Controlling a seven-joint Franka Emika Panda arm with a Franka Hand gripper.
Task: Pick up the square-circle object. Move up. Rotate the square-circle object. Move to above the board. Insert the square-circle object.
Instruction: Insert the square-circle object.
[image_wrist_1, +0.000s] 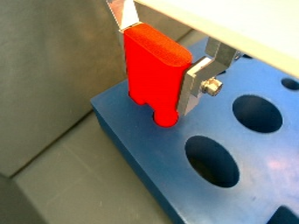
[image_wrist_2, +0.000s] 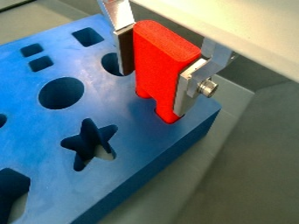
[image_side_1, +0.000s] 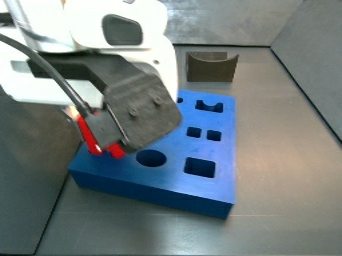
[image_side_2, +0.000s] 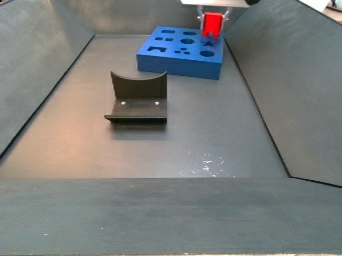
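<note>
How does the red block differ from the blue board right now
The square-circle object is bright red; the board is blue. The object is small, tall and narrow; the board is a wide, thick slab. The object is upright, gripped between the jaws of the gripper over the board's corner; the board lies flat on the floor. The board has many shaped cut-outs; the object has just a notch at its lower end. Both look solid-coloured.

No legible text, labels, brand marks, numbers or signs in any view.

Surfaces checked: the red square-circle object (image_wrist_2: 160, 68) carries no marking; the blue board (image_wrist_2: 52, 114) shows only shaped cut-outs; the fixture (image_side_2: 135, 98) is plain dark. The gripper (image_wrist_1: 163, 54), closed on the square-circle object over the board's edge, shows bare metal plates and a screw, unmarked.
</note>
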